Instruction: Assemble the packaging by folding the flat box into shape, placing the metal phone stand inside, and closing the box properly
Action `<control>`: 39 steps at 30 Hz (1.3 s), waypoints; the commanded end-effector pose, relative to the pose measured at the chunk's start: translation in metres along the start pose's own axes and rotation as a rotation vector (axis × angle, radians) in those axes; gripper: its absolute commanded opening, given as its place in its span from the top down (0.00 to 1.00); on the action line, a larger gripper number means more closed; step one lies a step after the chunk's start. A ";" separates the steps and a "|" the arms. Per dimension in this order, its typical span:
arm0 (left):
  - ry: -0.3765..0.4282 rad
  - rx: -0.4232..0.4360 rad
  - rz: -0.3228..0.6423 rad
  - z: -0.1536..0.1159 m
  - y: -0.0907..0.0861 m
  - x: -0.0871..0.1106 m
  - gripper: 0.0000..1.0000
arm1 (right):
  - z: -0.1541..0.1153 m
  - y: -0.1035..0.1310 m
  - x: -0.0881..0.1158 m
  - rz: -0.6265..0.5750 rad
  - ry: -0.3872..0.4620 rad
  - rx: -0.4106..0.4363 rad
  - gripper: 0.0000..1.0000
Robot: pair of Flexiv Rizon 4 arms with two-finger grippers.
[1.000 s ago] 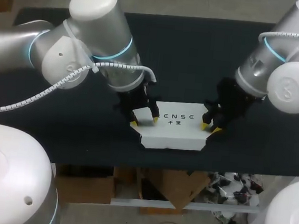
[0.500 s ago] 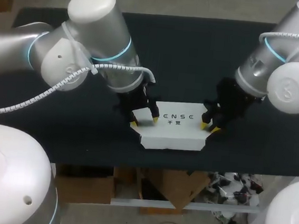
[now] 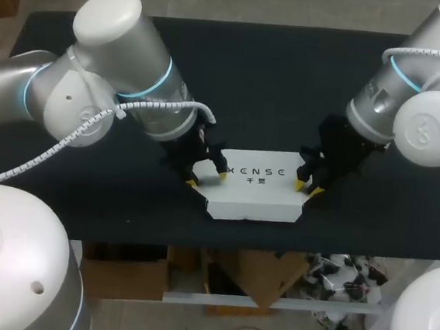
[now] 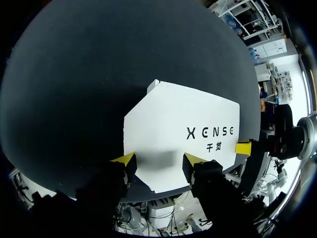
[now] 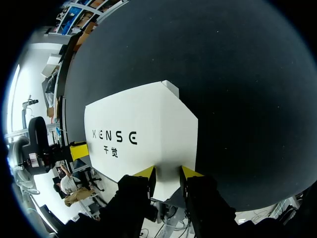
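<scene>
White box (image 3: 257,186) is seen lying near the front edge of the black table (image 3: 291,78). The left gripper (image 3: 206,181) is held over its left end, fingers spread wide. The right gripper (image 3: 308,189) is set at its right end, fingers slightly parted.

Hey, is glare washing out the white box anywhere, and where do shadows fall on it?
Head view: the box is bright, its print legible. Left wrist view: a soft grey shadow lies on it between the tips of the left end effector. Right wrist view: fainter shading ahead of the right end effector.
</scene>
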State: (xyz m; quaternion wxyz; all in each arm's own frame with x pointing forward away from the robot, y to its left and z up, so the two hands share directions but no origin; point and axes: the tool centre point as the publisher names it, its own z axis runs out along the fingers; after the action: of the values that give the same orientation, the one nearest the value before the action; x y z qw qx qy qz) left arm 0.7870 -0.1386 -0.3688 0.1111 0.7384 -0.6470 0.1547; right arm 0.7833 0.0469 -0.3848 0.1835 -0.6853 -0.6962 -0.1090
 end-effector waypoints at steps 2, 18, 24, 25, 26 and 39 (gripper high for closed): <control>0.015 0.003 0.005 0.005 0.002 -0.002 0.47 | 0.002 0.002 0.001 -0.001 0.005 0.008 0.66; 0.059 -0.005 0.021 0.010 0.000 -0.001 0.51 | 0.003 0.002 -0.001 0.010 0.022 0.013 0.67; 0.073 -0.011 0.022 0.011 0.000 -0.002 0.51 | 0.003 0.002 -0.001 0.014 0.029 0.014 0.67; 0.074 -0.011 0.022 0.011 0.000 -0.002 0.51 | 0.003 0.002 -0.001 0.015 0.030 0.015 0.67; 0.075 -0.012 0.022 0.011 0.000 -0.002 0.51 | 0.003 0.002 -0.001 0.016 0.031 0.015 0.67; 0.081 -0.025 0.015 0.011 -0.003 0.000 0.49 | 0.001 0.002 -0.002 0.020 0.040 0.015 0.71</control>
State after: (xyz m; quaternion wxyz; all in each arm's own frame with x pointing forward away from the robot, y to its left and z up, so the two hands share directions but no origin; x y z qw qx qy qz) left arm 0.7883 -0.1399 -0.3761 0.1450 0.7254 -0.6488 0.1786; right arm 0.7840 0.0454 -0.3851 0.2004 -0.6898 -0.6859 -0.1165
